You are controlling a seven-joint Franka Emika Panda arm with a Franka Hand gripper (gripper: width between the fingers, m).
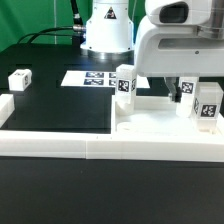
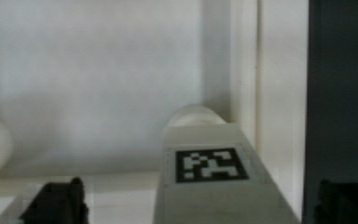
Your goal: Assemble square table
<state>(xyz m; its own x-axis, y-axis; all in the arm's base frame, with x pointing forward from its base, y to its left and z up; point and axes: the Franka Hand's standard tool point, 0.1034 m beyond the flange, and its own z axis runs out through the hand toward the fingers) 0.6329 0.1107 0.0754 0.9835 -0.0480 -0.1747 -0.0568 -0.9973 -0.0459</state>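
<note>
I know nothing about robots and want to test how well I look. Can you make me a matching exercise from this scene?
Things:
1. tool
2. marker board
3. lone leg block

Descriptions:
a. lying flat, printed with several tags
b. open, holding nothing
c. on the black surface at the exterior view's left

Pairs: 1-b, 2-a, 3-c

a robot lab: black bench (image 1: 60, 110), arm base (image 1: 105, 35), tagged marker board (image 1: 88, 77).

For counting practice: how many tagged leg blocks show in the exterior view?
4 leg blocks: one at the exterior view's left, one centre, two right.
</note>
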